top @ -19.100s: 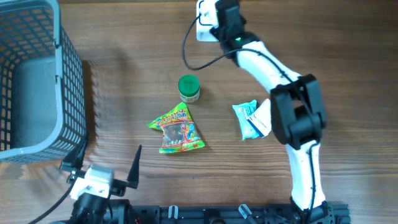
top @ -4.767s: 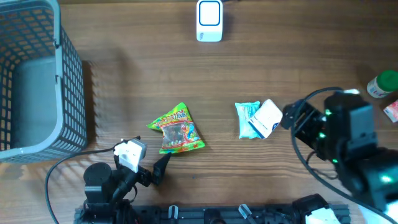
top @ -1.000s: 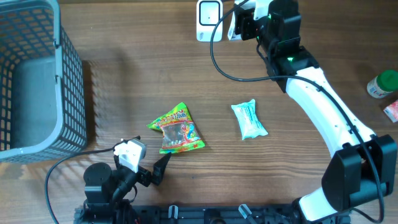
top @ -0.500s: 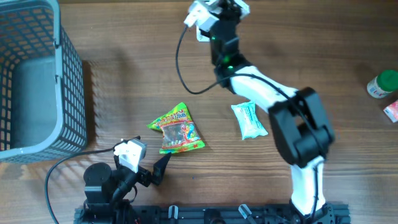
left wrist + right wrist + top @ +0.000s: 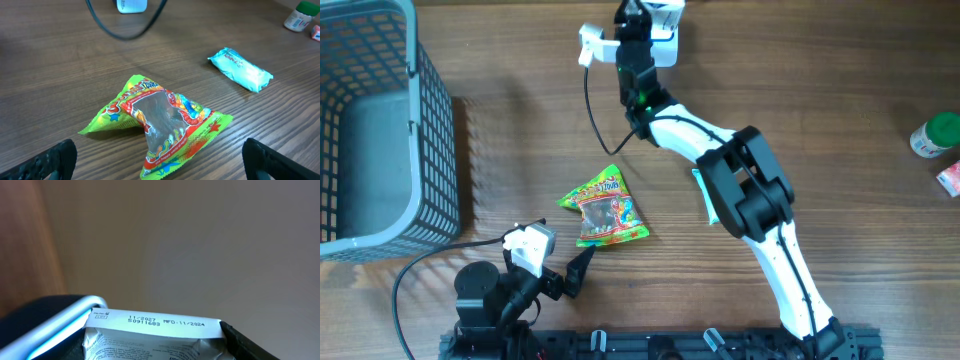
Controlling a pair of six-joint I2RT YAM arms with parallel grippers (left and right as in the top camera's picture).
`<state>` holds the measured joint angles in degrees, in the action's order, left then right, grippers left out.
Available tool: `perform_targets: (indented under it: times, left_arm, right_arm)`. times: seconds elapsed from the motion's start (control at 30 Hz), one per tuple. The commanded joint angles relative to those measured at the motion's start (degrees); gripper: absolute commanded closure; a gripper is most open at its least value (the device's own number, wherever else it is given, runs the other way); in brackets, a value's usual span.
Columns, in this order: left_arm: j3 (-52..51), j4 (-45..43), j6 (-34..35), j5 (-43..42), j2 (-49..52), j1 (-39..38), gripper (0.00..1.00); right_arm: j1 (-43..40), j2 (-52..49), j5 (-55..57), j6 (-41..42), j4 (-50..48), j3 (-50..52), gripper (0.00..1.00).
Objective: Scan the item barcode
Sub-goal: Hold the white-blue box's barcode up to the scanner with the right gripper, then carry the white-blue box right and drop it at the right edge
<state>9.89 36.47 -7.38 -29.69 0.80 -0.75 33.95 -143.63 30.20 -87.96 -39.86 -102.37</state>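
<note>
Wooden table (image 5: 520,120), packet (image 5: 160,322) in right pincer (image 5: 145,340)

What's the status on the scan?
Left end effector open, by candy bag. Right end effector shut on packet, up at scanner. Teal pack mid-table, not in the way.

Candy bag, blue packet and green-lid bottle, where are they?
candy bag (image 5: 159,114), left wrist view, on its clear middle window.
blue packet (image 5: 241,71), left wrist view, on its middle.
green-lid bottle (image 5: 938,128), overhead view, on its green lid.
</note>
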Motion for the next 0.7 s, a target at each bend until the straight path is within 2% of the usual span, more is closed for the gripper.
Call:
perform_targets:
  times: [0.0,0.2,0.33,0.43,0.53,0.67]
  left_arm:
    - [-0.2,-0.2,0.2,0.0,-0.4,-0.2,0.0]
    - [-0.2,-0.2,0.2,-0.1,-0.4,-0.2,0.0]
    - [-0.2,-0.2,0.2,0.0,-0.4,-0.2,0.0]
    - [-0.2,-0.2,0.2,-0.1,-0.4,-0.2,0.0]
    - [-0.2,-0.2,0.2,0.0,-0.4,-0.2,0.0]
    - [-0.2,-0.2,0.2,-0.1,-0.4,-0.2,0.0]
  right_arm:
    - [0.5,-2.4,-2.3,-6.6,-0.8,-1.9,0.32]
    - [1.7,-2.6,-1.9,-6.6,-2.0,-1.9,0.32]
    - [3.4,1.0,0.0,-3.4,1.3,-1.9,0.33]
    - [3.7,9.6,4.9,3.7,11.3,-1.9,0.33]
    - [2.0,19.6,11.1,14.4,22.8,-1.9,0.33]
    - [-5.8,23.3,27.5,24.5,24.5,-1.9,0.37]
